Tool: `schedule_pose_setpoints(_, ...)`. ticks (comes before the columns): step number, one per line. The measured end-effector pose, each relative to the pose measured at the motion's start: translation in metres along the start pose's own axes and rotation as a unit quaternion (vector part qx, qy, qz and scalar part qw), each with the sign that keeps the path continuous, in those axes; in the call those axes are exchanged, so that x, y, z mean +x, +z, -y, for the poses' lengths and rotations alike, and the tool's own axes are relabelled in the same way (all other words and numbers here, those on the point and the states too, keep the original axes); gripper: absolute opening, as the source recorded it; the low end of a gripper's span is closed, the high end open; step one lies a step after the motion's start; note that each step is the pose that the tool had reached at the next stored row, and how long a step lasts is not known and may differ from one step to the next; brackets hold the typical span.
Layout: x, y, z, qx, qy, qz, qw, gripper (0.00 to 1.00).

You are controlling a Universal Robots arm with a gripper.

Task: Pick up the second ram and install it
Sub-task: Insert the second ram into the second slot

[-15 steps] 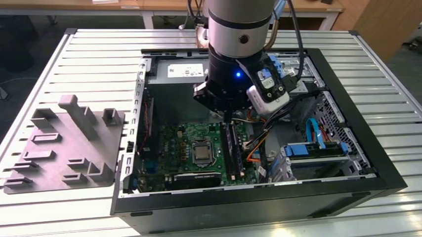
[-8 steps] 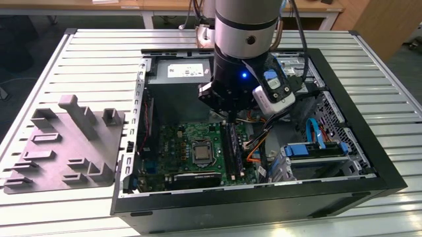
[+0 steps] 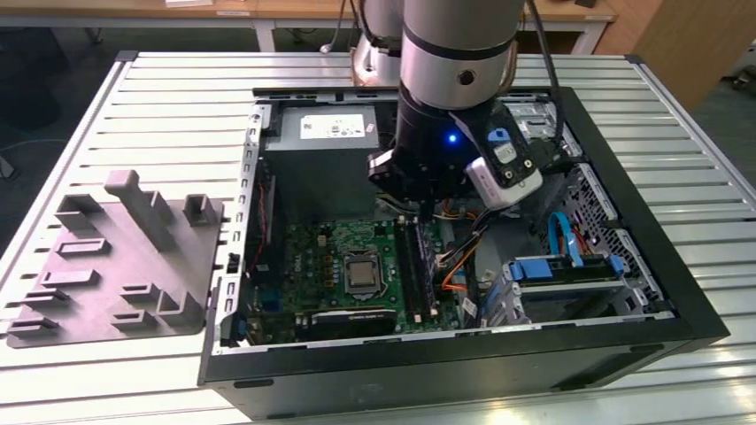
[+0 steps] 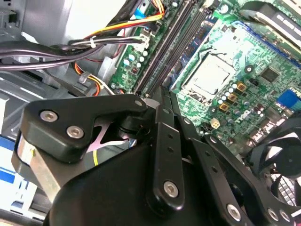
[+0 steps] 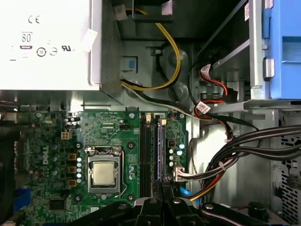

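Note:
My gripper point(image 3: 410, 211) is down inside the open computer case point(image 3: 661, 292), right over the memory slots point(image 3: 416, 266) beside the processor point(image 5: 104, 173). In both wrist views the black fingers point(image 4: 162, 101) stand close together, holding nothing. The ram shows as a thin bluish strip seen edge-on, running away from the gripper point(image 5: 162, 188) along the line of the black slot rails point(image 5: 146, 155). I cannot tell whether it is seated in its slot or just resting in it. The gripper's body hides the near end of the stick.
The grey power-supply box point(image 3: 325, 133) stands at the back of the case. Bundles of black, yellow and orange cables point(image 5: 221, 160) run beside the slots. Blue drive bays point(image 3: 567, 270) are on the exterior view's right. A grey parts fixture point(image 3: 119, 266) sits outside the case on the exterior view's left.

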State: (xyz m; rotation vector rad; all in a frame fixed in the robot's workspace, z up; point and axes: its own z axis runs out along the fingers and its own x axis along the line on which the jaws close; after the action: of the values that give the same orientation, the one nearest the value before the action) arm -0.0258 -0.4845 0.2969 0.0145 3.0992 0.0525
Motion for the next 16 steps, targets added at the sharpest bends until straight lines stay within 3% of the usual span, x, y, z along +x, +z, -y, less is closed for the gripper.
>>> schedule_pose_setpoints(5, -0.0002, 0.0083, 0.0013, -0.0003, 0.000, 0.0000, 1.0000, 0.11)
schedule_pose_setpoints(16, 0.0000, 0.0172, 0.0086, -0.0004, 0.001, 0.0001, 1.0000, 0.11)
